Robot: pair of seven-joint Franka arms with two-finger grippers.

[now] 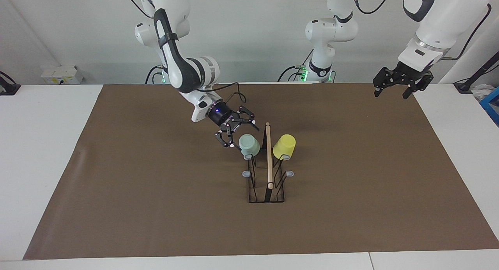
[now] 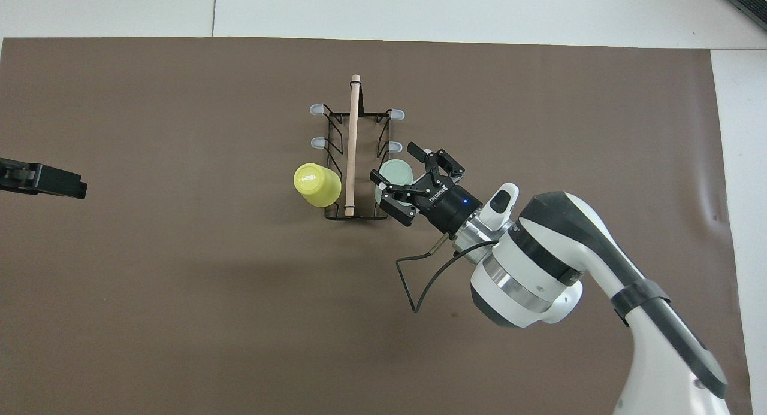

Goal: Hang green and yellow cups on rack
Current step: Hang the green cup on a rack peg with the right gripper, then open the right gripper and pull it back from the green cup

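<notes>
Green cup (image 1: 248,144) on rack (image 1: 266,172) peg, right hand (image 1: 241,134) spread wide around it (not gripping) — yellow cup (image 1: 284,146) hung
</notes>
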